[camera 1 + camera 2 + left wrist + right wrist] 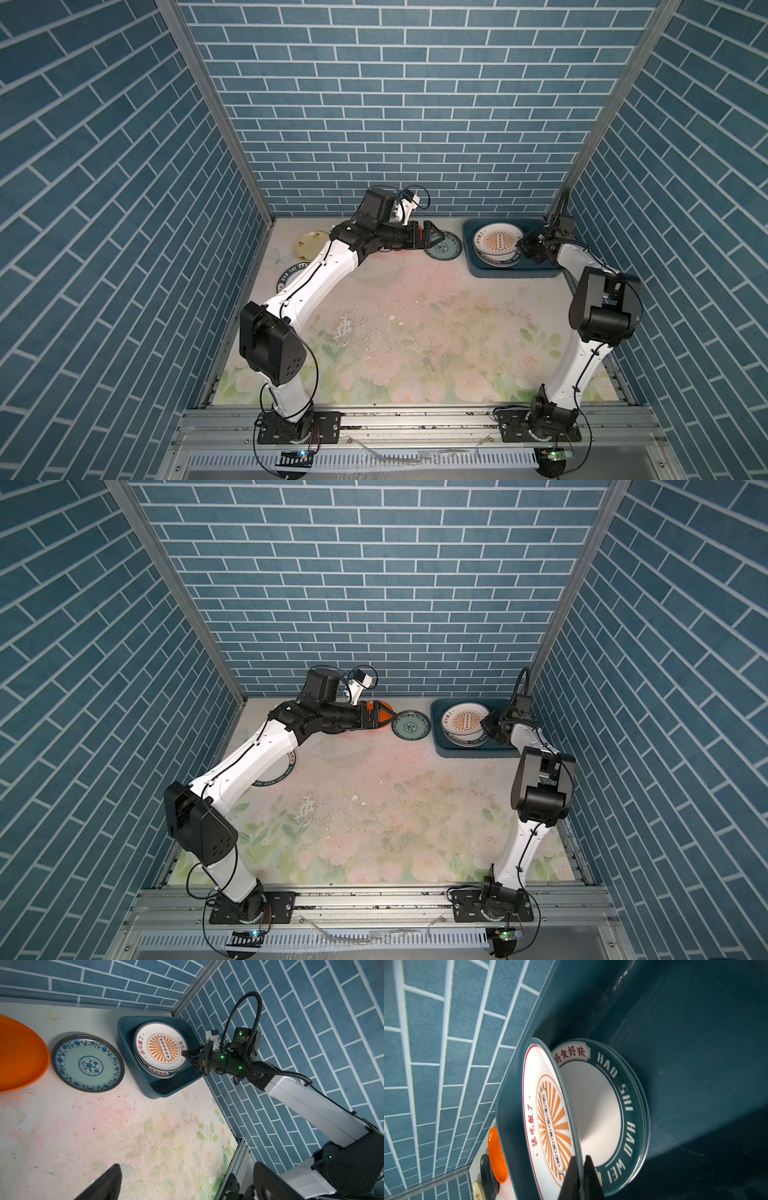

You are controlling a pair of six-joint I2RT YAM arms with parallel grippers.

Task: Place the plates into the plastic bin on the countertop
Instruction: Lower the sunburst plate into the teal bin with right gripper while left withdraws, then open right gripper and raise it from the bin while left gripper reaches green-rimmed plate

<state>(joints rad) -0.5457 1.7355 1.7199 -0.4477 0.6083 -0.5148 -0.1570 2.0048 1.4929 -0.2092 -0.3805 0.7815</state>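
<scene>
Inside the bin (515, 272), my right gripper (184, 1054) pinched the sunburst plate (162, 1049), tilted over the lettered ones (625, 1105). Left gripper (434, 237) gaped wide high over the countertop.

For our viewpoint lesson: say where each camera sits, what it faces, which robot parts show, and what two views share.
Both top views: high in front, looking down at the countertop; both arms whole.
Left wrist: on the left arm, facing the bin and right arm; own open fingers at the edge.
Right wrist: on the right arm, looking into the bin at the sunburst plate the right gripper pinches.
Shared: both wrist views show the orange plate.
</scene>
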